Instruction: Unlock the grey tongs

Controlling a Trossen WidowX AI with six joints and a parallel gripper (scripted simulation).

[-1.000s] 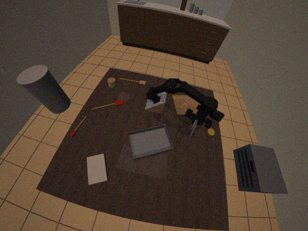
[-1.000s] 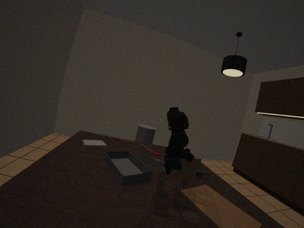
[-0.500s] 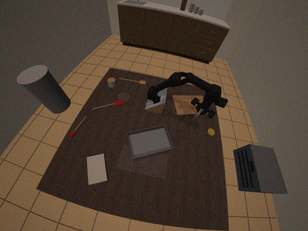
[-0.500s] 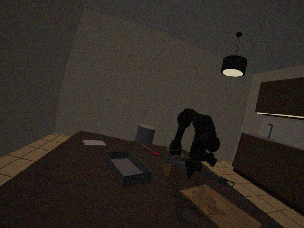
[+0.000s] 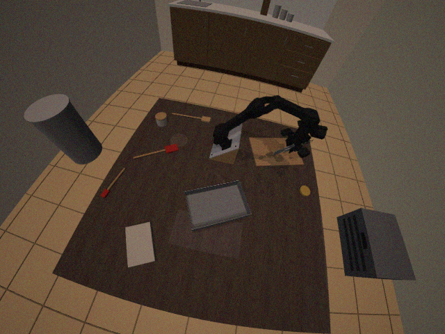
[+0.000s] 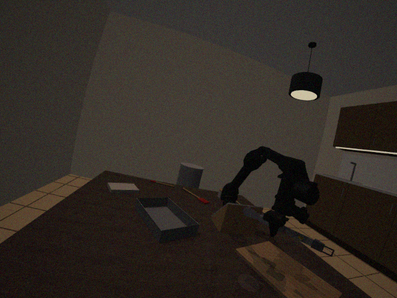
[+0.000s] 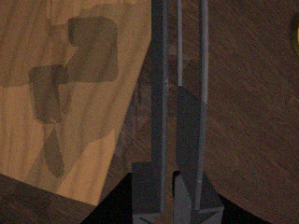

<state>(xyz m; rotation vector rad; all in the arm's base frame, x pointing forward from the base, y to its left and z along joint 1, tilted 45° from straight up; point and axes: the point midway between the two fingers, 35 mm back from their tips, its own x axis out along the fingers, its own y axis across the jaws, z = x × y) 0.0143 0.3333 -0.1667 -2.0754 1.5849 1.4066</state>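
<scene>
The grey tongs (image 5: 281,151) (image 6: 298,236) (image 7: 160,93) are held in the air. Their two arms run close together, nearly side by side, in the wrist view. The end with a block and loop shows at the lower right in the exterior view. My gripper (image 5: 297,146) (image 6: 276,224) (image 7: 155,181) is shut on the tongs, across both arms. It hangs above the right part of the wooden board (image 5: 259,147) (image 6: 256,250) (image 7: 93,154), where shadows fall. The lock is not clearly visible. The roasting tin (image 5: 245,201) (image 6: 177,231) holds no tongs.
A sloped stand (image 5: 235,140) (image 6: 219,219) is beside the arm's base, left of the board. A yellow disc (image 5: 304,190) lies in front of the board. A white slab (image 5: 140,244) (image 6: 122,187) and a red-headed spatula (image 5: 172,147) (image 6: 203,200) lie farther left.
</scene>
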